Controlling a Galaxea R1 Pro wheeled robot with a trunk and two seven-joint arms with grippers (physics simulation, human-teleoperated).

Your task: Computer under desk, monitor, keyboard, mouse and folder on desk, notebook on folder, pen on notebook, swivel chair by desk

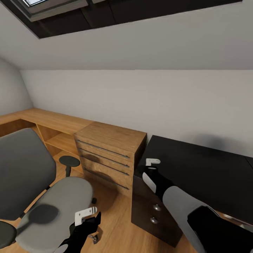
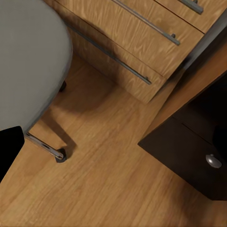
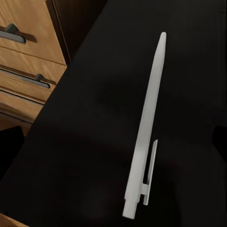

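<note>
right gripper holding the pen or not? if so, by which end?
Not holding it. The wrist view has the white pen over the black desk, no fingers on it; in the head view the right gripper hides the pen.

A black desk (image 1: 211, 172) with a knobbed drawer front stands on the wooden floor (image 1: 116, 225) against the wall, its dark top carrying a white pen (image 3: 144, 137) that lies flat near the edge beside the wooden drawer chest (image 1: 109, 154), which stands on the same floor.
</note>
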